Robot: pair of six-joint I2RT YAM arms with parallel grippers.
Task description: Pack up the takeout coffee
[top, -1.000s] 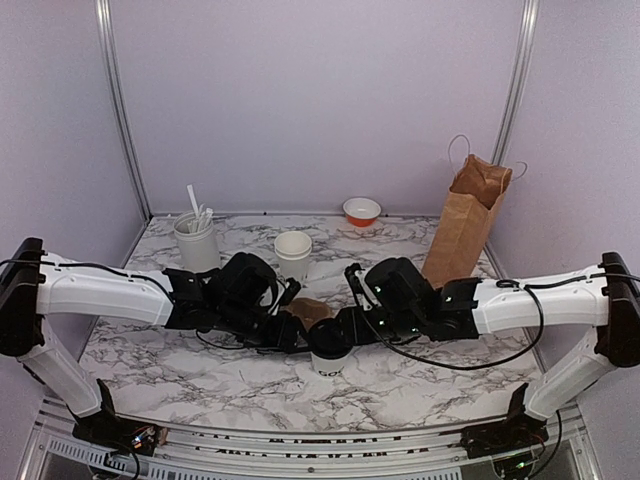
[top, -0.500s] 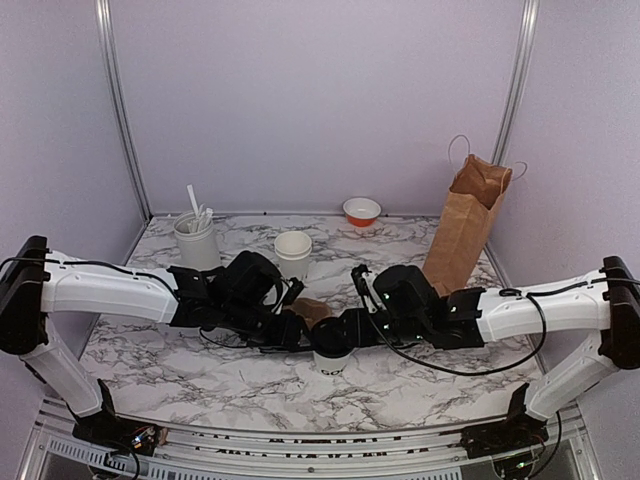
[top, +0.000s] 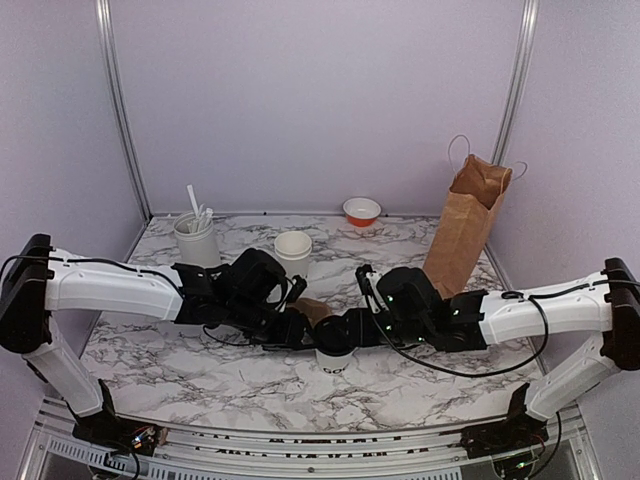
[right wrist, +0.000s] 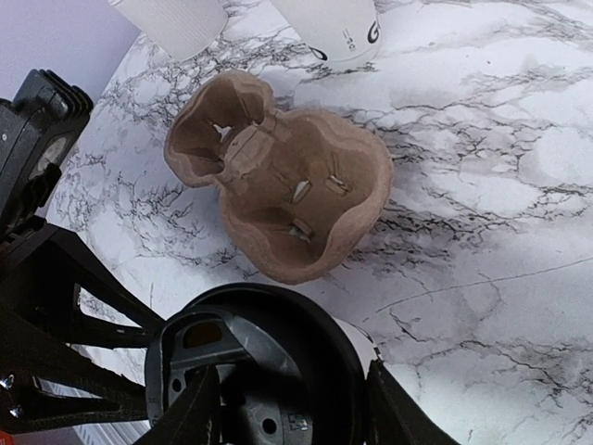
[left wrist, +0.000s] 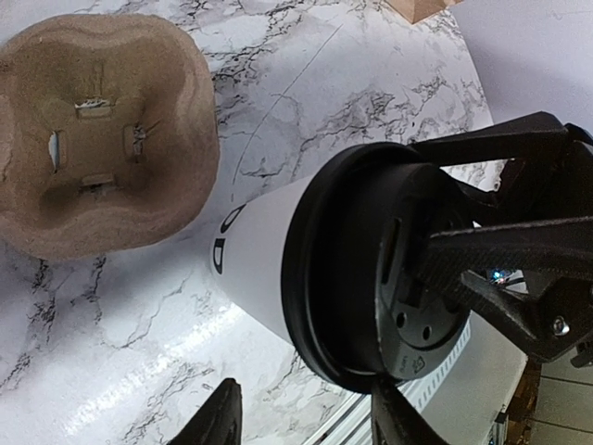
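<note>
Both arms have barely moved, and the takeout coffee (top: 333,356) has slid a touch toward 3 o'clock. It's still standing on the marble table (top: 200,375) at about 6 o'clock, so I'd say it's steadied, not lifted yet. The left gripper (left wrist: 306,408) is open beside the smooth white paper cup's lid and the right gripper (right wrist: 292,394) sits at the glossy black round lid. Can't tell if the right one really pinches. Just behind at 11 is a rough brown moulded-pulp carrier (top: 312,308). Far off at 2 is a creased kraft bag (top: 465,230), upright.

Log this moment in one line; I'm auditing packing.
left gripper: part open beside white paper cup with black round plastic lid; right gripper: clamps its top; cup: outside brown paper bag
</note>
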